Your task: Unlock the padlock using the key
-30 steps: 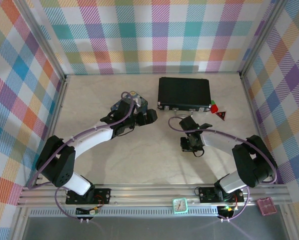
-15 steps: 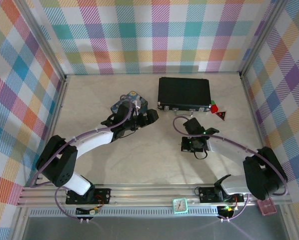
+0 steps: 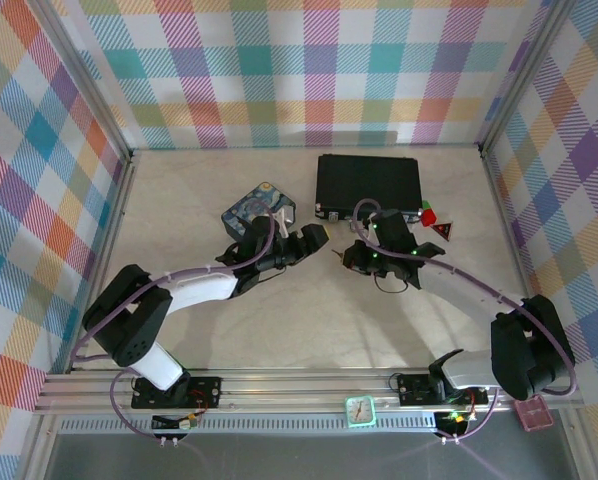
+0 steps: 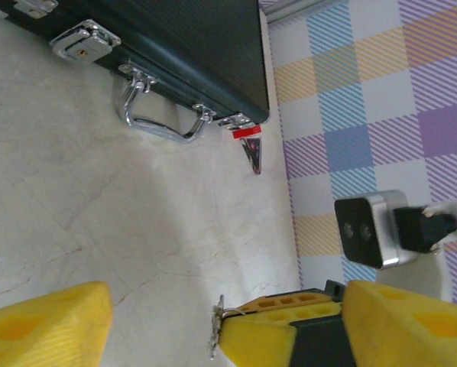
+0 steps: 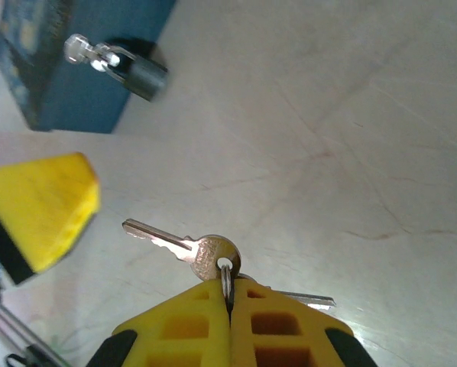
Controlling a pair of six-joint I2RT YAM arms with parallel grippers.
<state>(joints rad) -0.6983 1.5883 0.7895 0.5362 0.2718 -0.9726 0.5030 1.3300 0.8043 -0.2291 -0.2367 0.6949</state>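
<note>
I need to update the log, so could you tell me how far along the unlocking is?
Done: the right gripper has the key pinched by its ring. In hand: it hangs near the open left gripper. Left: the padlock, apparently hanging on the blue tin, is ungripped, and the key is not inserted.

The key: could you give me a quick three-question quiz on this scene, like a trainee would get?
1. True or false: the right gripper is shut on the key.
2. The padlock is: A) hanging on the blue tin, B) in the right gripper, C) hanging on the key.
3. Fill in: the left gripper has its jaws ___.
Key: 1 true; 2 A; 3 open.
</note>
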